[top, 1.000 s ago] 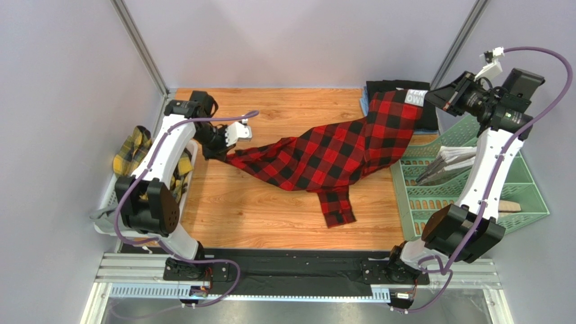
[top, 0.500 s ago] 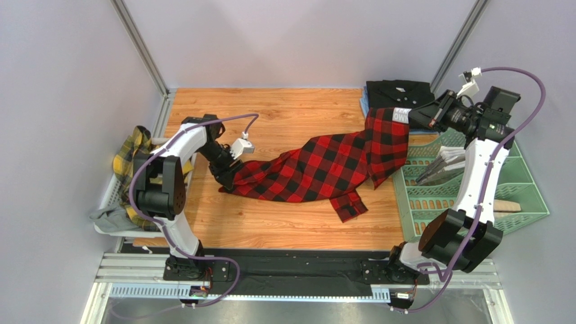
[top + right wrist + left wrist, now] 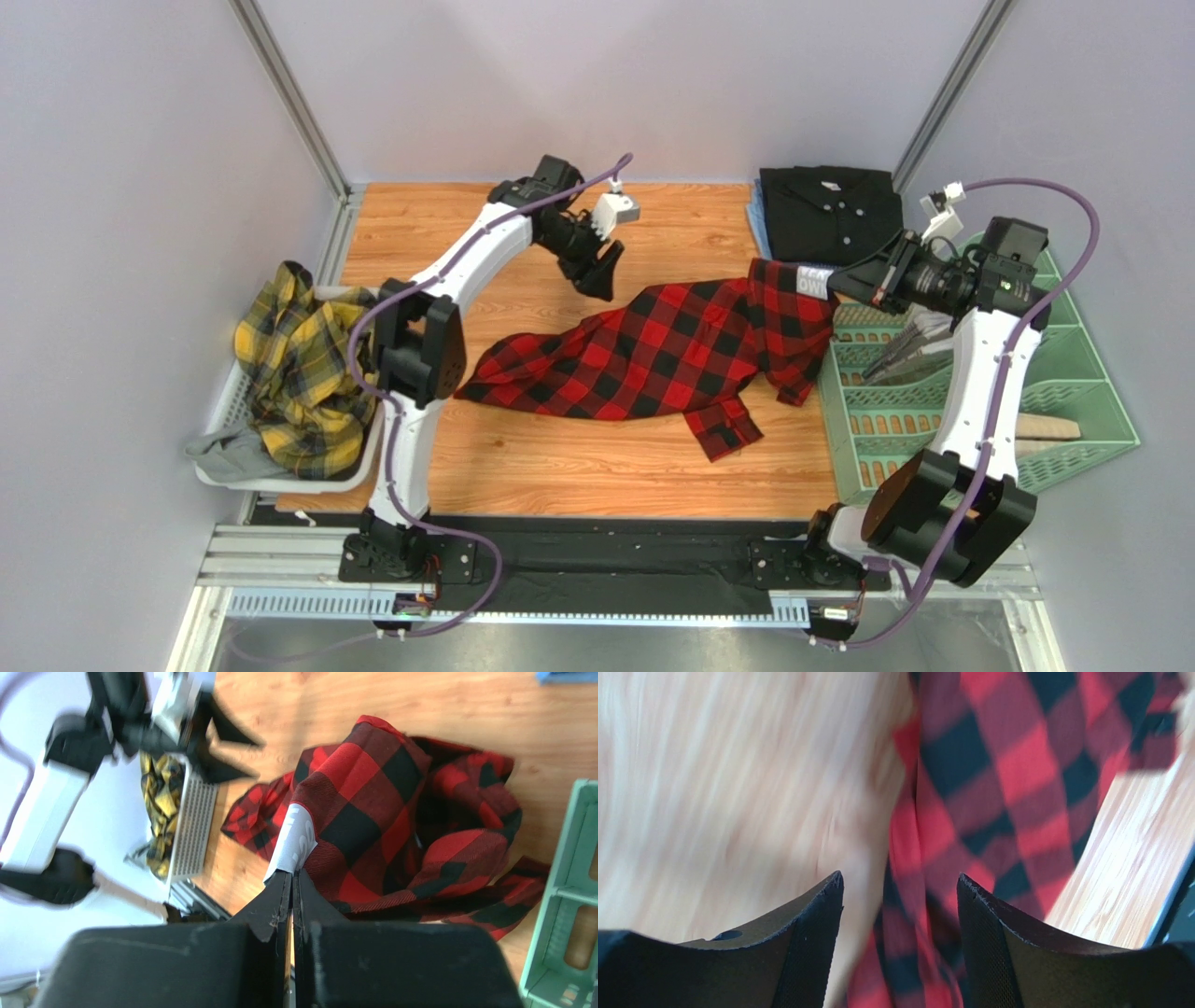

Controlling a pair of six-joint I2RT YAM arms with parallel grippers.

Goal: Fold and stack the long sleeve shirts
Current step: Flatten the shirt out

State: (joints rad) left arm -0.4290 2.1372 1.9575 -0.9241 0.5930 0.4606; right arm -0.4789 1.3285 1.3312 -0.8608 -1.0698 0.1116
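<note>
The red-and-black check shirt (image 3: 659,357) lies stretched across the wooden table, and one sleeve (image 3: 723,420) points toward the near edge. My right gripper (image 3: 831,284) is shut on its right end by the white lettered patch (image 3: 295,836), holding that end up next to the green rack. My left gripper (image 3: 596,266) hangs open above the shirt's back edge; in its wrist view the blurred check cloth (image 3: 990,777) lies below the parted fingers (image 3: 815,910), with nothing gripped. A plain black shirt (image 3: 828,210) lies folded at the back right. The yellow plaid shirt (image 3: 295,371) is heaped in the left basket.
A white basket (image 3: 225,420) at the left edge also holds a grey cloth (image 3: 211,448). A green rack (image 3: 1080,378) with flat items stands at the right edge. Metal frame posts (image 3: 288,91) rise at the back corners.
My left gripper let go of the shirt's left end, opened and swung from the left side to the back middle. That end dropped onto the table. My right gripper came lower and nearer.
</note>
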